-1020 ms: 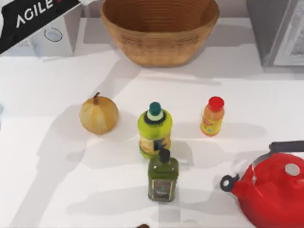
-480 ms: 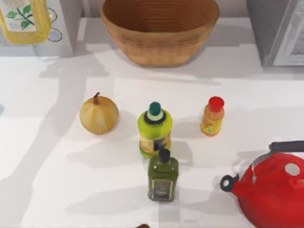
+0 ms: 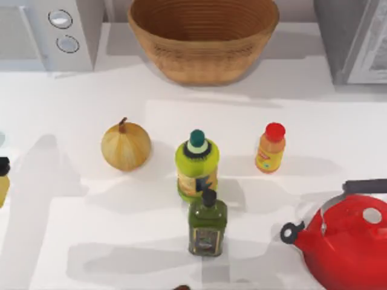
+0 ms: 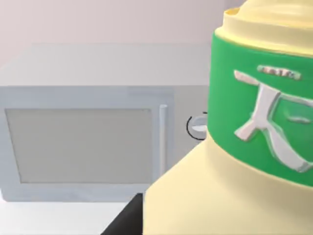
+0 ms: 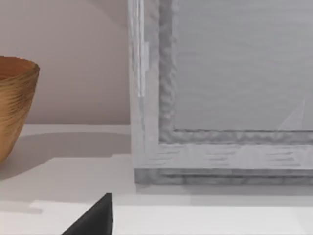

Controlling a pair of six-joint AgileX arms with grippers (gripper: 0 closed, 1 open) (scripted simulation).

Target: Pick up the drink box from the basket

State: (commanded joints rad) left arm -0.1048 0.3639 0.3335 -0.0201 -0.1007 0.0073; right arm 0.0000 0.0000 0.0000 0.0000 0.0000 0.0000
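The drink box (image 4: 195, 196), pale cream-yellow with a green label, looms close in the left wrist view. One dark finger (image 4: 124, 223) of my left gripper lies against its side, shut on it. In the top view a sliver of the drink box (image 3: 2, 190) shows at the table's far left edge under a black part of my left gripper (image 3: 3, 166), well away from the basket. The woven basket (image 3: 202, 57) stands at the back centre, its visible inside bare. A dark part of my right gripper (image 5: 93, 218) shows at the bottom of the right wrist view.
A microwave (image 3: 45, 33) stands at the back left and a grey cabinet (image 3: 354, 39) at the back right. An onion (image 3: 125, 145), a yellow-green bottle (image 3: 196, 164), an orange bottle (image 3: 271, 148) and a dark green bottle (image 3: 207, 225) stand mid-table, and a red kettle (image 3: 347, 241) at the front right.
The drink box went from high at the back left corner, in front of the microwave, down to the far left edge. The microwave's front is now uncovered.
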